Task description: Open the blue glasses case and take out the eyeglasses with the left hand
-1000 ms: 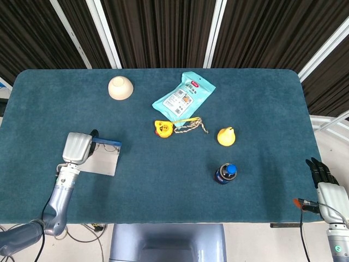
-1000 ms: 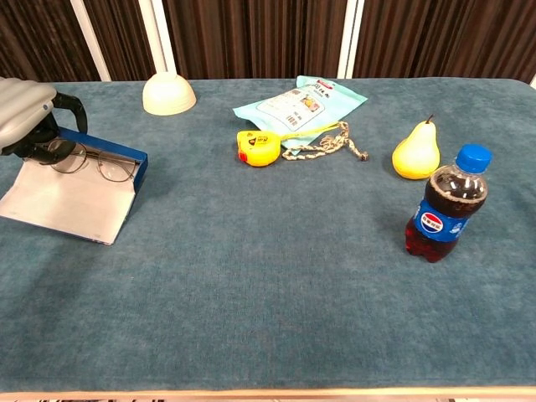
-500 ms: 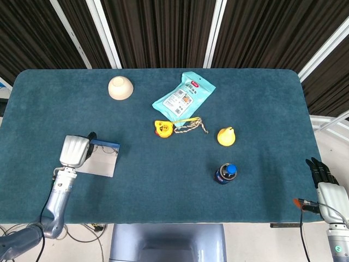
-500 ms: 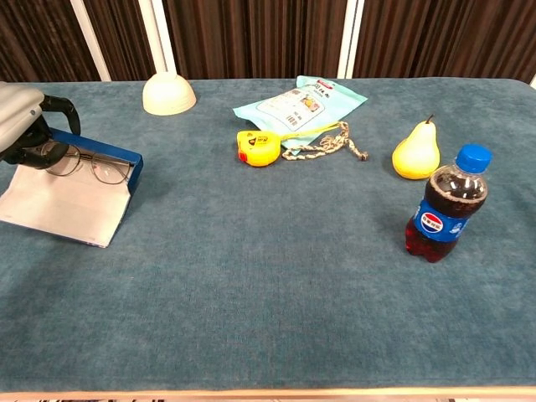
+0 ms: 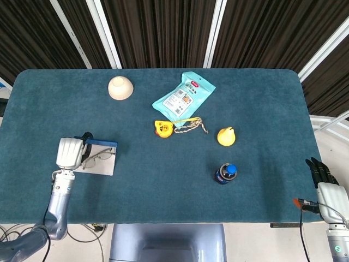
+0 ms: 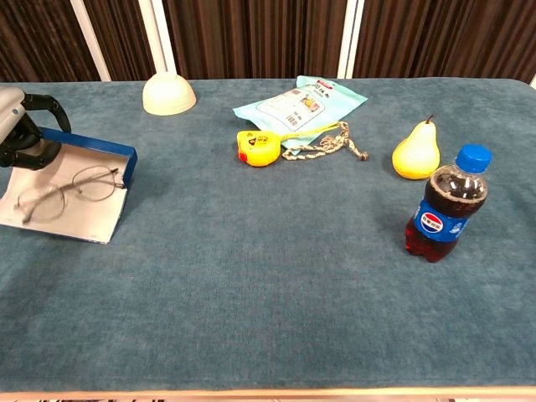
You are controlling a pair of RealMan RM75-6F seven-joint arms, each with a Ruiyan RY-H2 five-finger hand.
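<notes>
Since a second ago the left hand [image 5: 68,152] has drawn back toward the near left, and the eyeglasses [image 6: 69,188] that sat tucked in the blue tray under its fingers now lie out on the pale inner face of the open glasses case [image 6: 90,219]. Its dark fingers [image 6: 32,144] are curled in at the far left corner of the case; whether they pinch the near end of the frame or are simply closed just beside it cannot be told from either view. The glasses lie slanted across the flap, lenses side by side, one temple reaching toward the blue tray rim [image 6: 88,146] on the far side. From the hand, the grey forearm runs down to the near left edge of the table [image 5: 163,191]. Farther out, a cream bowl [image 5: 120,88] sits upside down at the far left, a light blue snack bag [image 5: 183,96] lies near the far middle, and just in front of it a yellow tape measure [image 5: 163,129] touches a bit of braided cord [image 5: 191,125]. To the right stand a yellow pear [image 5: 226,136] and, nearer, a cola bottle [image 5: 224,173] with a blue cap. The right hand [image 5: 324,180] hangs off the near right corner, well apart from everything, its dark fingers straight, apart, and holding nothing.
</notes>
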